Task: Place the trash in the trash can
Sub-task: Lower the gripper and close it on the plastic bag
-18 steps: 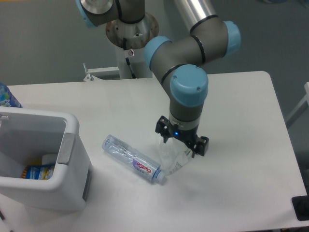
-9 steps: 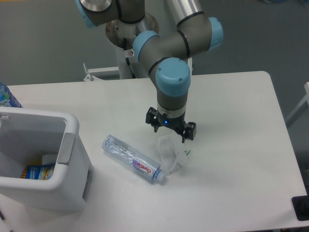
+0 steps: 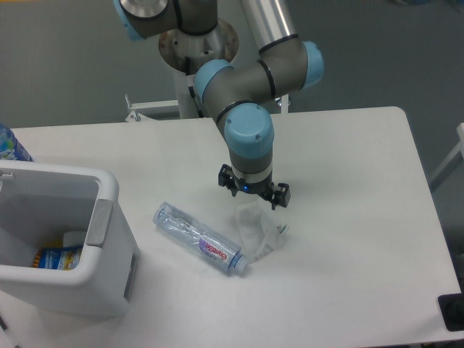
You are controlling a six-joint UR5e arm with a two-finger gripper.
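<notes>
Since a second ago my arm has swung left and back across the desk (image 3: 348, 159), and now the gripper (image 3: 254, 196) hangs just above the far edge of the crumpled wrapper (image 3: 258, 230) instead of higher up over its right side. I see the fingers (image 3: 280, 197) spread wide, one dark tip on each side, with nothing between them. They look clear of the wrapper, though from this angle I cannot tell whether they brush it.

Wrapper and bottle have not shifted. I have the crushed clear bottle (image 3: 199, 238) lying on its side with its pink-purple label toward the near end, running diagonally from upper left to lower right. Its cap end touches the wrapper's lower corner.

Over on the left edge stands the white trash can (image 3: 109, 225), open at the top, grey handle panel facing the bottle, well apart from both pieces. Something blue and yellow (image 3: 58, 257) lies at the bottom of it. A blue-patterned bottle (image 3: 10, 145) peeks in behind the can at the frame edge
</notes>
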